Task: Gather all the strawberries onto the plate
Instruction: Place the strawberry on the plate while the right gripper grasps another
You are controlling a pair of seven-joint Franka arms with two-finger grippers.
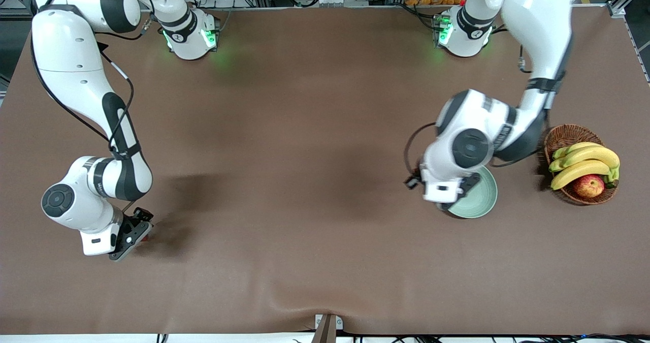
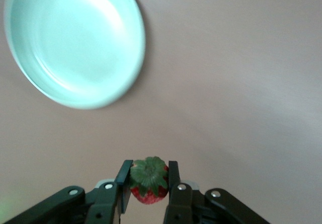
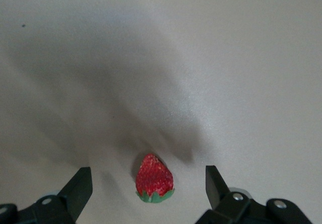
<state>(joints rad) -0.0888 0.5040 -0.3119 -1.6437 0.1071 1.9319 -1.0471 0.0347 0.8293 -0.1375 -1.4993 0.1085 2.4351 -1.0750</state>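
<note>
I have one small red strawberry with a green leafy cap (image 2: 148, 179) clamped between the fingers of my left gripper (image 2: 148, 183), cap facing the wrist camera, raised beside the round pale mint-green glossy plate (image 2: 75, 43) so I can carry it over the rim and drop it in. The plate looks empty in the part I can see. A second red strawberry (image 3: 154, 179) lies on the brown worktop (image 1: 304, 180) toward the right arm's end, and my right gripper (image 3: 148, 191) hangs low over it with its fingers spread wide, straddling it for a pick. I can't see a third berry.
</note>
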